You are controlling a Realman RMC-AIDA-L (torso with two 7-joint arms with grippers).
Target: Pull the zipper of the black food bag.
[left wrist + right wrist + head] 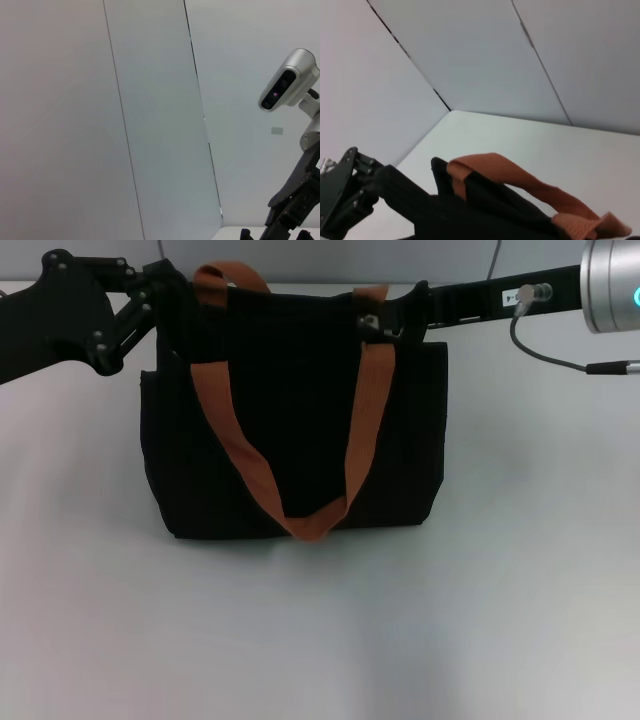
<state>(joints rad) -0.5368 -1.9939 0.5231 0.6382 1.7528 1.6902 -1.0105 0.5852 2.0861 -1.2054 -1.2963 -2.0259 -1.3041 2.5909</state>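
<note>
In the head view, the black food bag (290, 410) is seen upright on the white table (520, 620), with bare surface from 3 through 9 o'clock. The left gripper (165, 305) is clamped on its 10 o'clock top corner; the right gripper (385, 322) is pinched on the zipper (372, 322) at 1 o'clock. In the left wrist view, wall panels are shown. In the right wrist view, the bag's top edge and orange strap (520, 175) are seen.
</note>
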